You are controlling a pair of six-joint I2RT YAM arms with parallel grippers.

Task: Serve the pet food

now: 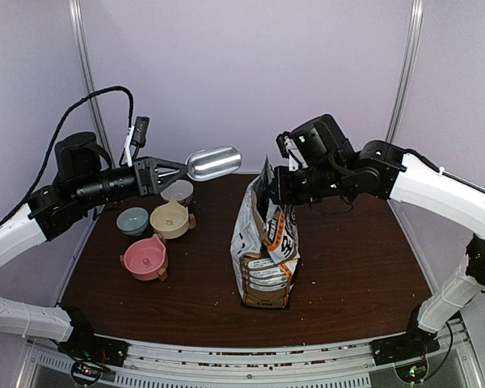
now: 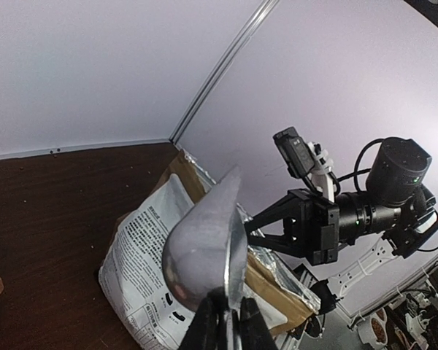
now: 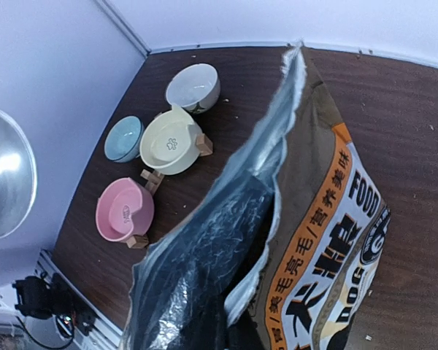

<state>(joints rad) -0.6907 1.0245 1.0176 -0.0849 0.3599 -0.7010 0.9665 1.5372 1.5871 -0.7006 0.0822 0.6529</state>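
Observation:
My left gripper is shut on the handle of a metal scoop and holds it in the air above the bowls, left of the bag. In the left wrist view the fingers clamp the scoop. My right gripper is shut on the top rim of the upright printed food bag and holds its mouth open. The right wrist view looks into the bag's dark foil inside. No pet food shows there or in the scoop.
Several bowls stand at the left of the table: white, cream, blue and pink. They also show in the right wrist view, the pink bowl nearest the table's edge. Walls close the back and sides.

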